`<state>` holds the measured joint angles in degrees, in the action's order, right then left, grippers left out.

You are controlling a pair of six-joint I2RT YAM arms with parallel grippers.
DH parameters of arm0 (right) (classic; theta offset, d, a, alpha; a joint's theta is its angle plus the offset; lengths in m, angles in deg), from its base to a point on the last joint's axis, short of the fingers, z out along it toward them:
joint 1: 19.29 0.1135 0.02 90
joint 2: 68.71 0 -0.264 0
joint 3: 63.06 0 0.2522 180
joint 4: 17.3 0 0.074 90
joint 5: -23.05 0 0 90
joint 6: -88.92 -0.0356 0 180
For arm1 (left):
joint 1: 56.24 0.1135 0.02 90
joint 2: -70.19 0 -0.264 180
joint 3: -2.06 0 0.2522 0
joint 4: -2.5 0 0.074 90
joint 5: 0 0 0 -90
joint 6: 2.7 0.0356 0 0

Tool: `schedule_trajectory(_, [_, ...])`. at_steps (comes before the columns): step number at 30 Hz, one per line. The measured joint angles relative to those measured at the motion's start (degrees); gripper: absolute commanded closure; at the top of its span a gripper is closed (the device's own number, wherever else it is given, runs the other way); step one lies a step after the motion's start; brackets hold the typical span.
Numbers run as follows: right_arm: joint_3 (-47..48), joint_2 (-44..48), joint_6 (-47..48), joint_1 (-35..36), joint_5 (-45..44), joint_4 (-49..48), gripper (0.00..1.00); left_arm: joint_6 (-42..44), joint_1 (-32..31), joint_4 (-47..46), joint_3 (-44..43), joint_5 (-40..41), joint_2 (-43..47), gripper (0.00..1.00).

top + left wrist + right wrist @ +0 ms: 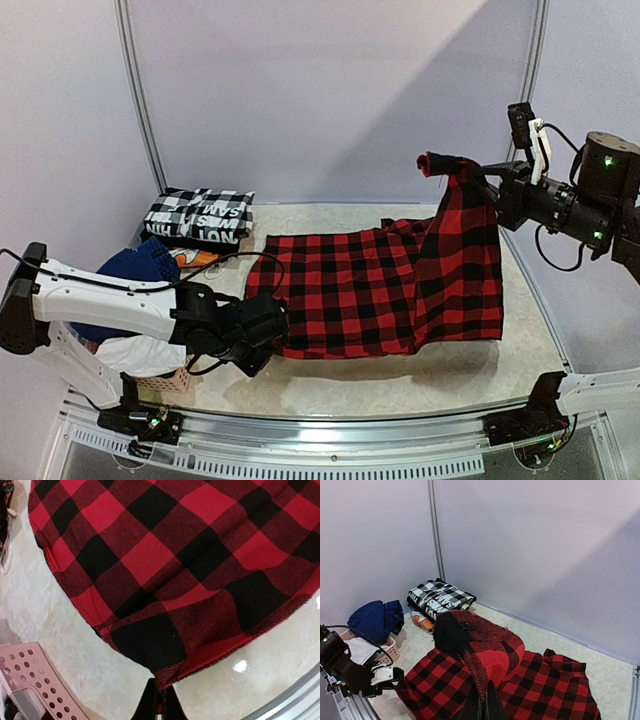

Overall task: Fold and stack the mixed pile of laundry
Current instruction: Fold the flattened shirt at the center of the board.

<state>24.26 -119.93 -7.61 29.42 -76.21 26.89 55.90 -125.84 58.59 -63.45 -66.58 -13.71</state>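
The pale table (pixel 450 375) is carrying the red-and-black plaid shirt (pixel 360 290), which is lying spread flat except for its right part, hanging as a raised fold. The right gripper (pixel 481 702) is pinching that fold tight above the shirt's far right corner, while the left gripper (pixel 159 705) is clamping the shirt's near left hem corner low by the table. Left of the shirt a navy garment (pixel 135 265) and a white piece (pixel 140 352) are sitting in the pink basket (pixel 170 382), and beyond the shirt's far left corner a folded black-and-white checked garment (pixel 200 215) is lying.
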Motion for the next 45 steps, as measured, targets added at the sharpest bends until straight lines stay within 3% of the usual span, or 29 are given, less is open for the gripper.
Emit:
schedule_trajectory(13, [2.99, -7.04, 12.79, -0.39, -4.07, -8.04, 1.0, 3.15, 6.97, -2.67, -0.07, -0.72, -0.02, 1.0])
schedule_trajectory(25, [3.91, -15.26, 20.22, -7.89, -1.7, -14.34, 1.0, 5.22, 11.67, -3.19, -2.91, -1.77, -3.19, 1.0])
schedule_trajectory(38, [7.04, -22.86, 21.57, -20.37, 13.68, -19.52, 1.0, 5.49, 14.95, -3.5, -5.05, -1.29, -7.15, 0.97])
schedule_trajectory(45, [12.98, -29.59, 23.85, -27.39, 26.86, -18.12, 1.0, 5.49, 16.11, -3.5, -5.77, -0.7, -9.27, 0.97])
